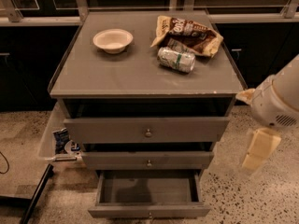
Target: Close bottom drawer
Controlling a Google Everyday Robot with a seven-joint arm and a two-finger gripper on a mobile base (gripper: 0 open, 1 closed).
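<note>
dim warm overhead light (shadow under the tabletop (140, 76)) catches the gripper (258, 149) at right.

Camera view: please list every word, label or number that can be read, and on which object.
Snack bag: white lettering, too blurred to read.
Can: green-and-white label, unreadable.
Blue packet at left: unreadable.
Gripper, right of the bottom drawer: no text visible.

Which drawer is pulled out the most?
The bottom drawer: you can see right inside its box. The top drawer and middle drawer stick out far less. The claw hangs at the right, touching none.
</note>
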